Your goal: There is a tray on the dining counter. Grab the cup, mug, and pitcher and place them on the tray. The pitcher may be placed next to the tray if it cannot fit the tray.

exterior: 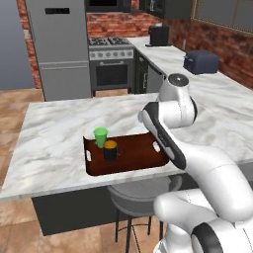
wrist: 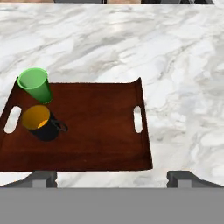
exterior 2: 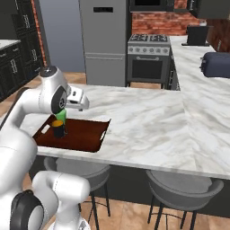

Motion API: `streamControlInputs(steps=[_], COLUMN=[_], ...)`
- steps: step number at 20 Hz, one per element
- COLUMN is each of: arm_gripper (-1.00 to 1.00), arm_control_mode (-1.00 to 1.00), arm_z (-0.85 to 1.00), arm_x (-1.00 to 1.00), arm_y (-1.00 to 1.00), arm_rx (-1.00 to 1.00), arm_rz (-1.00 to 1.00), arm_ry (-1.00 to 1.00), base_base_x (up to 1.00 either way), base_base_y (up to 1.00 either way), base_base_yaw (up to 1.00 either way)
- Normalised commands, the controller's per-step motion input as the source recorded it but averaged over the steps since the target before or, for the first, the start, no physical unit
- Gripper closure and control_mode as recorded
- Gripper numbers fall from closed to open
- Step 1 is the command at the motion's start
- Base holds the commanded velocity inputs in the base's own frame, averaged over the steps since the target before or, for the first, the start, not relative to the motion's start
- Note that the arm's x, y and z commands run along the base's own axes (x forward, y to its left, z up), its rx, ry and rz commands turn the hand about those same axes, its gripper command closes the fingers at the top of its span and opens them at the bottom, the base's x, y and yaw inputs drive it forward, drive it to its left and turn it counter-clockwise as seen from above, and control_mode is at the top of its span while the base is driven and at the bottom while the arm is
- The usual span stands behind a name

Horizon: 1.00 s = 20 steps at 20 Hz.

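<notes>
The tray (wrist: 87, 131) is seen lying on the dining counter (wrist: 131, 43), close to its near edge, its long axis running left to right across the hand view. Two of the three things are already placed on it: the cup (wrist: 36, 84) stands upright in the upper left corner of the tray, and the mug (wrist: 41, 123) stands just below it in that frame, its handle turned to the right, the two close together but whether touching cannot be told. The right half of the tray is left bare. The gripper (wrist: 111, 177) is held above the tray's near edge with its jaws spread as wide as they go and nothing between them (the two dark tips are seen at the bottom of the hand view, far apart). The pitcher cannot be pointed to from here, so its direction from the gripper cannot be told; what remains of the task is judged to be that one fetch. The relation that matters for the coming move is therefore the free space: the bare stretch lies to the right of the mug, directly ahead of the open jaws, and the pitcher would probably be set down there, or beside the tray's right end if room proves short.
</notes>
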Motion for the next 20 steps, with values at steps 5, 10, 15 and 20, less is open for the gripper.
streamControlInputs(steps=[5,10,15,20], arm_gripper=[-1.0,-1.0,-1.0,-1.0], arm_control_mode=[-1.0,-1.0,-1.0,-1.0], arm_z=[0.38,0.46,0.08,0.0], arm_x=[-0.47,-0.78,-0.79,-0.5], arm_y=[0.0,0.0,-0.33,-0.27], arm_rx=[-0.01,0.0,0.0,0.0], arm_rz=[-0.09,0.0,0.03,0.06], arm_ry=[0.08,0.07,0.0,0.0], base_base_x=[0.0,0.0,0.0,0.0], base_base_y=[0.0,0.0,0.0,0.0], base_base_yaw=[0.0,0.0,0.0,0.0])
